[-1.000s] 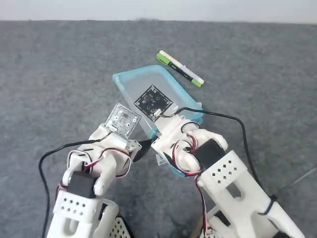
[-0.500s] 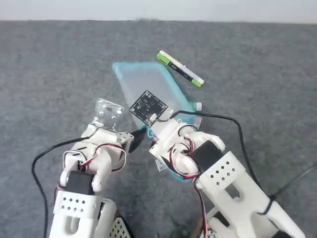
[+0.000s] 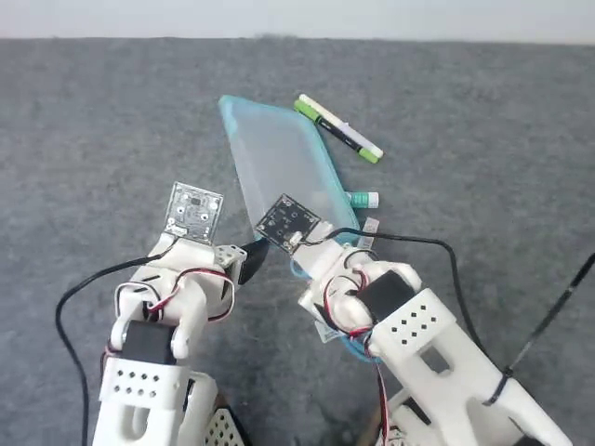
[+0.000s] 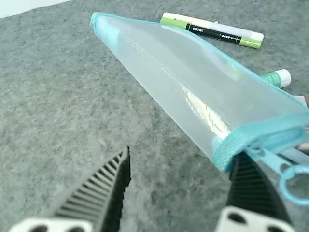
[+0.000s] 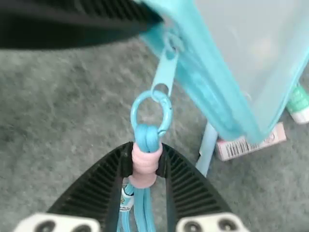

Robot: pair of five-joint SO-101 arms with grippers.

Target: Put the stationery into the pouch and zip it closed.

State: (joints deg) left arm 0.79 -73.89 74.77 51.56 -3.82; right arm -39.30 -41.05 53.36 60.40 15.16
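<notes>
The translucent teal pouch (image 3: pixel 279 167) lies flat on the grey mat, long and narrow (image 4: pixel 193 92). A green-and-white marker (image 3: pixel 337 128) (image 4: pixel 212 31) lies just beyond it. A small green-capped stick (image 3: pixel 363 199) (image 4: pixel 276 77) and a barcoded eraser (image 5: pixel 251 142) lie at its right side. My right gripper (image 5: pixel 144 154) is shut on the pink bead and blue cord of the zipper pull, whose ring (image 5: pixel 152 111) hangs from the slider (image 5: pixel 165 72). My left gripper (image 4: pixel 178 188) stands open at the pouch's near end, which lies close to one finger (image 4: pixel 251 183).
Grey felt mat (image 3: pixel 112 139) covers the table, bare to the left of the pouch. Both arms (image 3: pixel 158 325) crowd the near edge, with a black cable (image 3: pixel 437 243) looping across the right one.
The left gripper has drawn back to the left. The right arm has pulled the zipper cord toward the near side, and the pouch has flattened and stretched.
</notes>
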